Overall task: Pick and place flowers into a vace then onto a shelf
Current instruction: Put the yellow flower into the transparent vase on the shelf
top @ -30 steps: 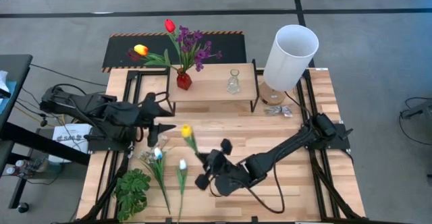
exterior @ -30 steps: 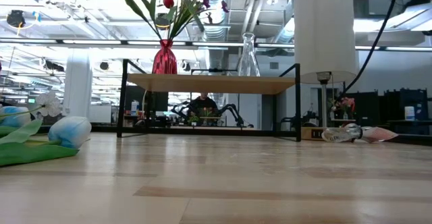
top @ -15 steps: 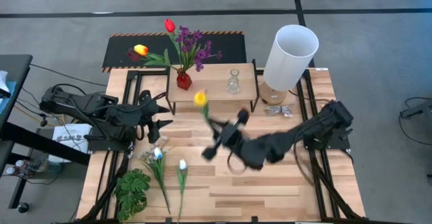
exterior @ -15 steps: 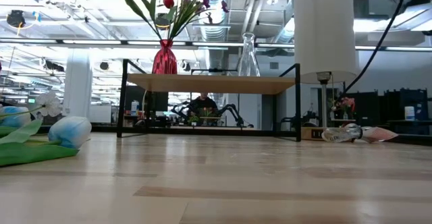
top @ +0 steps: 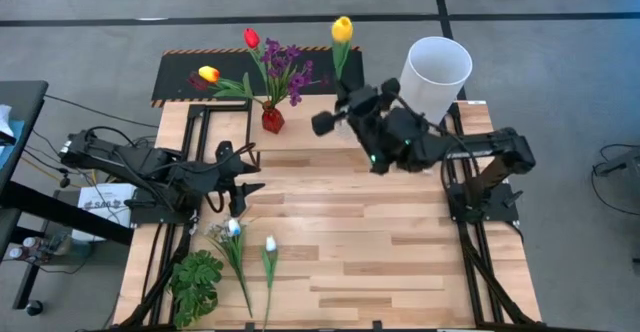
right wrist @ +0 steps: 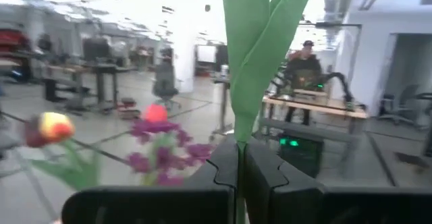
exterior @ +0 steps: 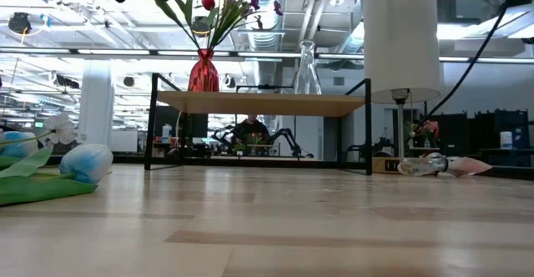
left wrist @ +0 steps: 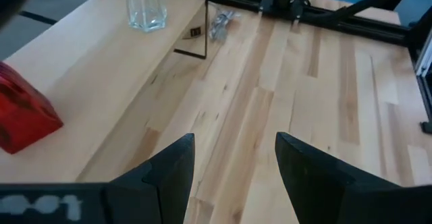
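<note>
My right gripper (top: 346, 94) is raised high above the shelf (top: 300, 127), shut on a yellow tulip (top: 341, 29). The shelf's plank top carries a red vase (top: 272, 119) with a red tulip (top: 251, 38), a purple bunch (top: 285, 67) and a yellow-red tulip (top: 208, 74). A clear glass vase (exterior: 306, 68) also stands on it, hidden under the right arm in the high view. My left gripper (top: 245, 175) hovers open near the shelf's left end, touching nothing. Two white-headed flowers (top: 233, 237) (top: 270, 252) lie flat on the table. My right gripper pinches the yellow tulip's green stem (right wrist: 239, 146) between its two fingers (right wrist: 223, 166), just below where the leaves (right wrist: 253, 48) split. The fingers lie across the stem, pointing level out over the table's far side. The tulip is lifted clear and stands upright above the fingers.
A tall white cylinder (top: 435, 72) stands at the shelf's right end, close to the right arm. A crumpled clear wrapper (exterior: 438, 165) lies below it. A stemless leafy plant (top: 196, 284) sits at the near left corner. Bare wood (top: 400, 242) spreads across the table's middle and right.
My right gripper has carried the yellow tulip from low over the table's middle up and toward the far edge, above the shelf, turning until the stem stands upright. It has stayed shut on the stem. The tulip has gone from lying slanted near the table to standing lifted clear.
</note>
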